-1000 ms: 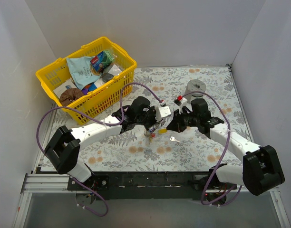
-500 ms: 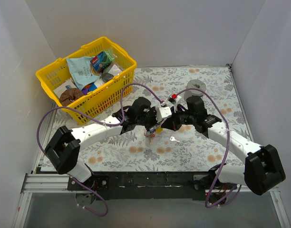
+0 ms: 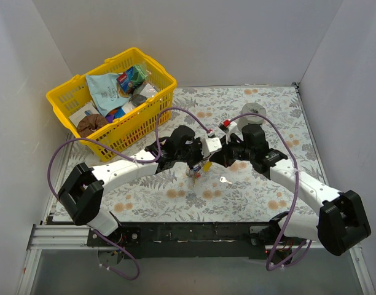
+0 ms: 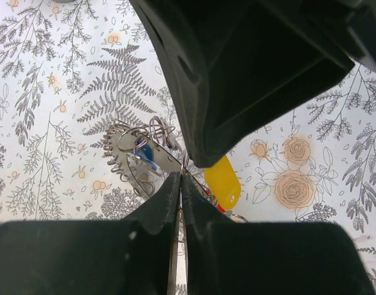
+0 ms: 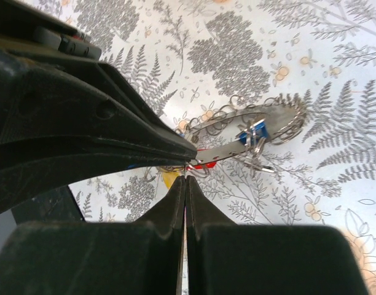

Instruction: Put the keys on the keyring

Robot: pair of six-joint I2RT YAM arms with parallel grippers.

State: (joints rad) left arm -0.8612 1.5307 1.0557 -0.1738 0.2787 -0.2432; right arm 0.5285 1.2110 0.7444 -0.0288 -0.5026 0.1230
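Keyring (image 4: 123,153) rim, left hand (image 4: 180,182), right hand (image 5: 186,184), crowded

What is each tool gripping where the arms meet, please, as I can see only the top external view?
Observer: In the left wrist view, the left tool is shut on the ring's near edge.
Operator: And the right tool?
Observer: Its wrist view shows the right tool shut, tip meeting the left tool's tip at the ring; what it pinches is unclear.
Operator: Any keys there?
Observer: A blue key sits among the ring's wire loops.
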